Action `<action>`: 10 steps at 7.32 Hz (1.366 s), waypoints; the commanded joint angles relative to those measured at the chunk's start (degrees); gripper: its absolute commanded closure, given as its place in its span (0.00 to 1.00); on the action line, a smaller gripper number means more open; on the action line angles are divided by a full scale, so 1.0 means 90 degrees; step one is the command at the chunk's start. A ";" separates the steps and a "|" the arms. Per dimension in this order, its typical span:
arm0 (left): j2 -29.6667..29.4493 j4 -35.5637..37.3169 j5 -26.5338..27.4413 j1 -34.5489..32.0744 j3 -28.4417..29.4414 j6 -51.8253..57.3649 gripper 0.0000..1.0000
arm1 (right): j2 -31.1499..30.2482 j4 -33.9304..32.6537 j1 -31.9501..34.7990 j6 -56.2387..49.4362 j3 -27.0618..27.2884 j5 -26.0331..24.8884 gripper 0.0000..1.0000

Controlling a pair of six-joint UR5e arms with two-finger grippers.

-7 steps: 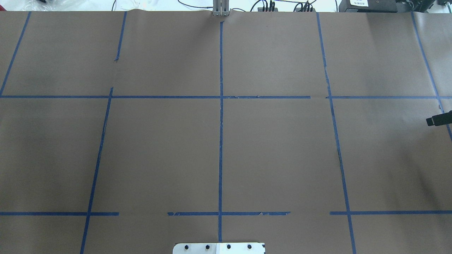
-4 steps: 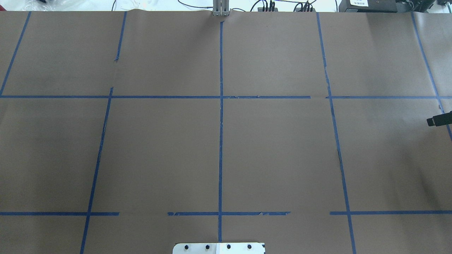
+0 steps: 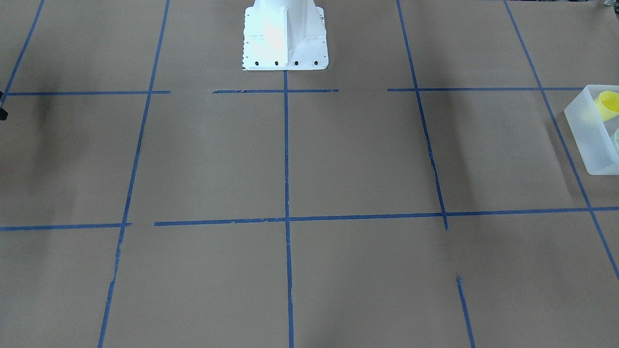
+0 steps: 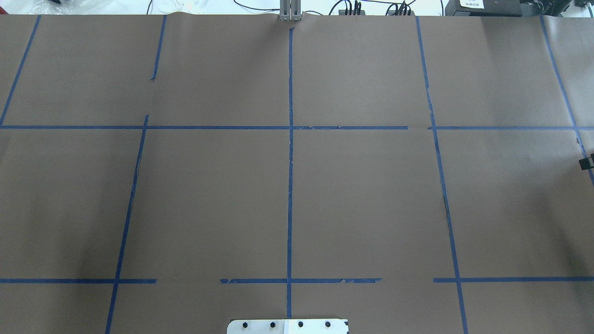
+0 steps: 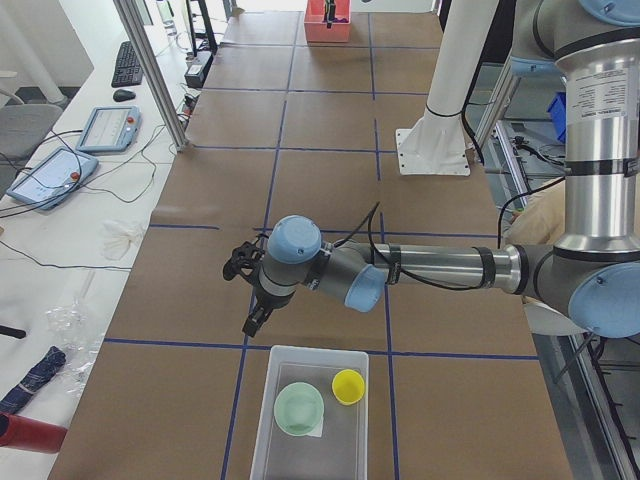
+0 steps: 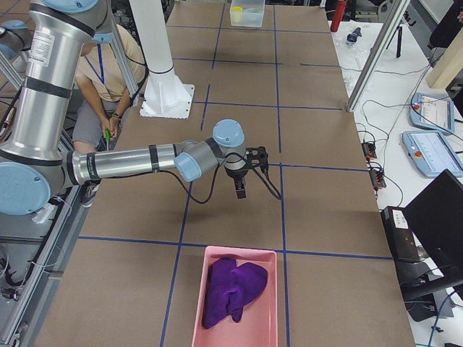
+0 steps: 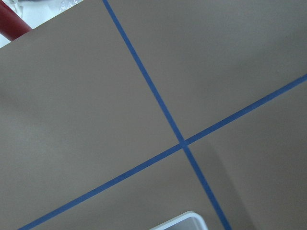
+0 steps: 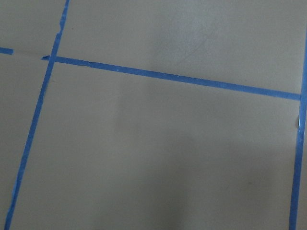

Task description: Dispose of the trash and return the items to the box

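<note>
The frosted-white box [image 5: 310, 425] stands at the table's end on my left, and also shows in the front view [image 3: 591, 135]. In it sit the yellow cup [image 5: 348, 386] and the mint-green bowl [image 5: 299, 409]; the cup also shows in the front view [image 3: 608, 104]. My left gripper [image 5: 254, 322] hangs just before the box's near wall; I cannot tell if it is open or shut. Only the tip of my right gripper [image 4: 586, 162] shows at the overhead view's right edge, over bare paper. Its state is unclear. It shows whole in the right side view [image 6: 241, 189].
A pink bin [image 6: 255, 254] with a purple cloth [image 6: 231, 289] stands at the table's right end. The white robot base [image 3: 284, 36] is at the table's robot side. A red bottle [image 5: 25, 432] and tablets lie beyond the far edge. Blue tape lines cross the brown paper.
My right gripper has drawn back to the right, so less of it shows at the overhead view's edge. My left gripper has moved up and sideways.
</note>
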 commanded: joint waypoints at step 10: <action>0.0358 0.2352 0.0010 -0.0316 -0.0415 -0.0053 0.00 | -0.0192 -0.2867 0.1933 -0.3737 -0.0436 -0.0166 0.00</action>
